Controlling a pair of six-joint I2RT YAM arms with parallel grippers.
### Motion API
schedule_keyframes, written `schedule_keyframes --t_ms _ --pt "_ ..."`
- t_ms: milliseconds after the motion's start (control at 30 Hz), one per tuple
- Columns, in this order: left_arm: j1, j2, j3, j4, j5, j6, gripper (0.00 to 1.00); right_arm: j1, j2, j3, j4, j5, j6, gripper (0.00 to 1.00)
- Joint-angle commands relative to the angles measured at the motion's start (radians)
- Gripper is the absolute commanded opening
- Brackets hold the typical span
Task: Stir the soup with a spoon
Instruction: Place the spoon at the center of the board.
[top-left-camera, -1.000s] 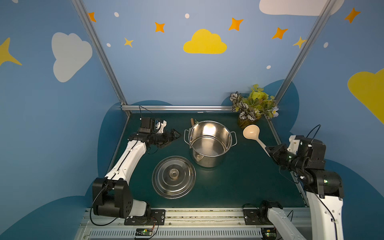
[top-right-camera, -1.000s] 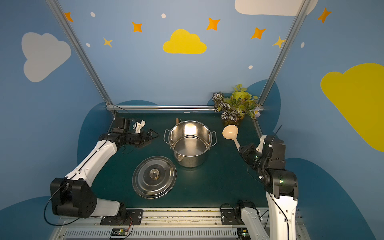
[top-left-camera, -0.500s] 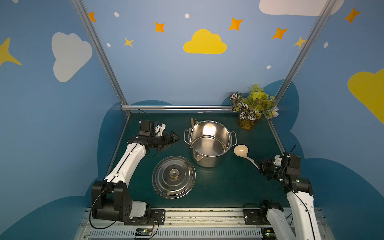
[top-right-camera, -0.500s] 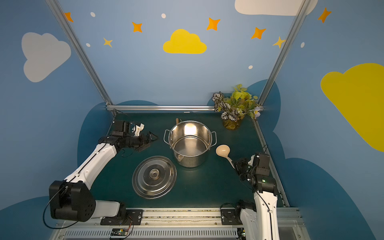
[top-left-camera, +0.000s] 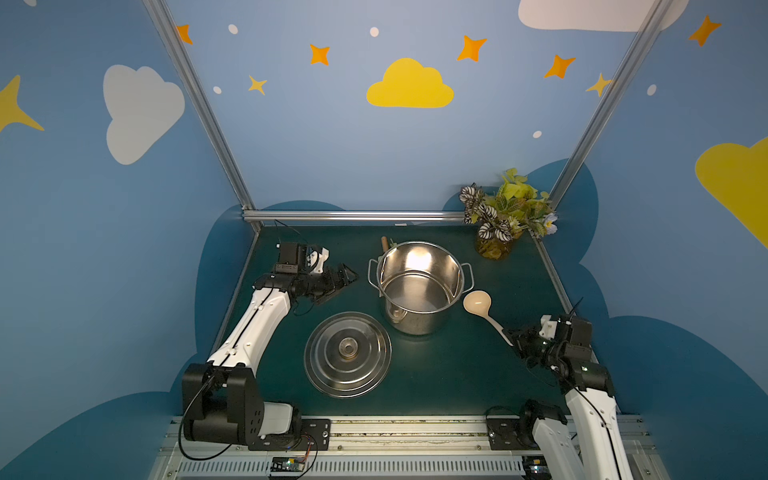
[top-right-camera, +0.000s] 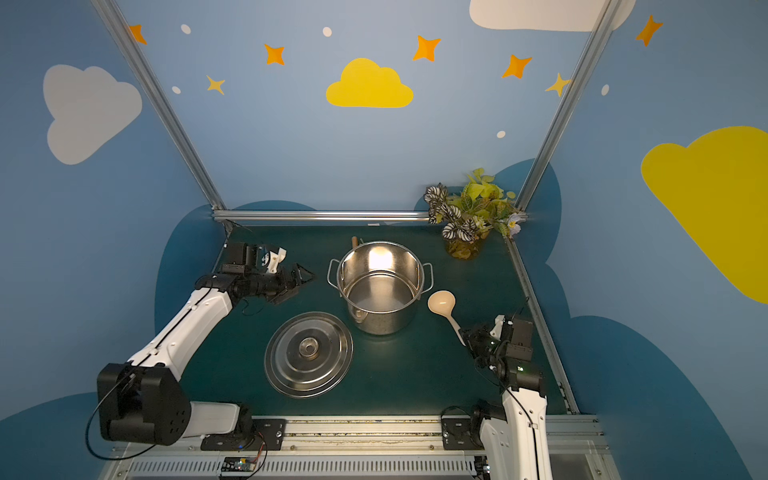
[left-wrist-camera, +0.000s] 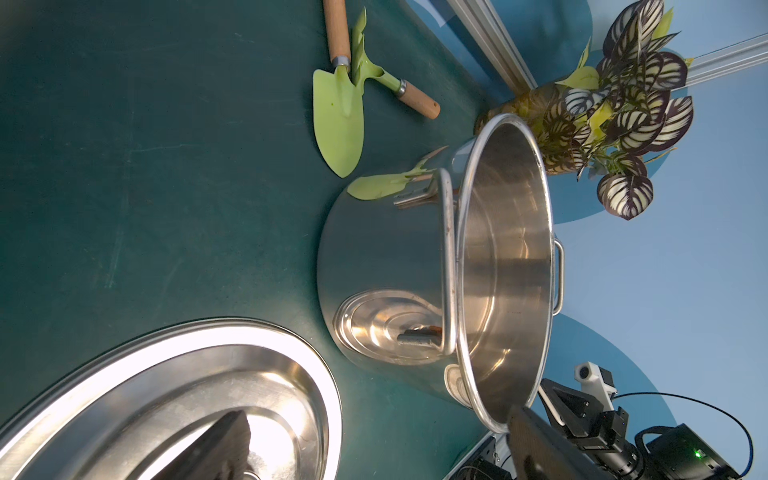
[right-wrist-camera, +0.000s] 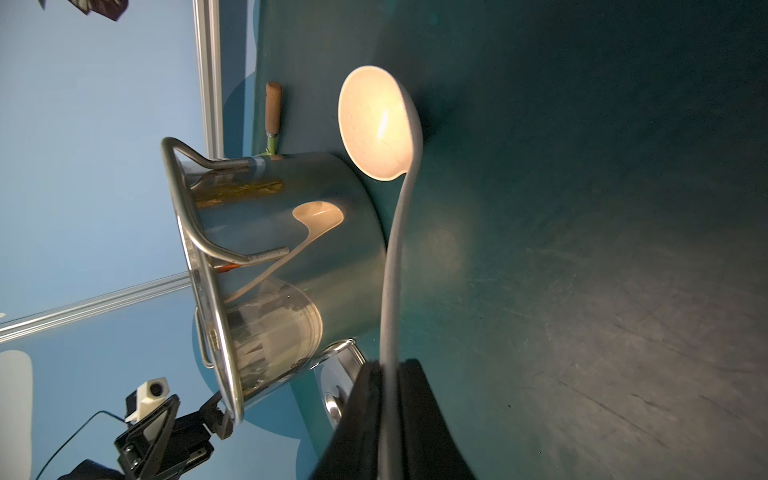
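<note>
**Spoon beside the pot, pinched by the right arm**

On my feed the right gripper (right-wrist-camera: 388, 368) has its two fingers pressed against the slim handle of the spoon (top-left-camera: 478, 302), gripping it near the tail end. The spoon's round bowl faces up and sits low by the green table (top-left-camera: 436, 382), just beside the outer wall of the steel pot (top-left-camera: 415, 324) on its right side. It is outside the pot, and I cannot tell whether it touches the table.

The left gripper (top-left-camera: 341, 283) hangs to the left of the pot with its fingers spread wide and nothing between them. The lid (top-left-camera: 347, 354) lies flat on the table in front of the pot, knob up. Behind the pot lies a green trowel (left-wrist-camera: 338, 120), and a potted plant (top-left-camera: 505, 212) stands in the back right corner.
</note>
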Motion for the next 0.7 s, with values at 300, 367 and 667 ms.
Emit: schedule_keyframes --t_ms 300,367,667 --pt "0.009 -0.019 -0.018 0.018 -0.028 0.014 1.0 0.035 0.038 -0.022 -0.14 0.152 -0.095 0.46" --pt "0.01 -0.017 -0.019 0.018 -0.032 0.015 1.0 0.038 0.036 -0.023 -0.148 0.166 -0.099 0.5" --pt "0.012 -0.014 -0.023 0.024 -0.056 0.02 1.0 0.042 0.032 -0.021 -0.185 0.231 -0.092 0.98"
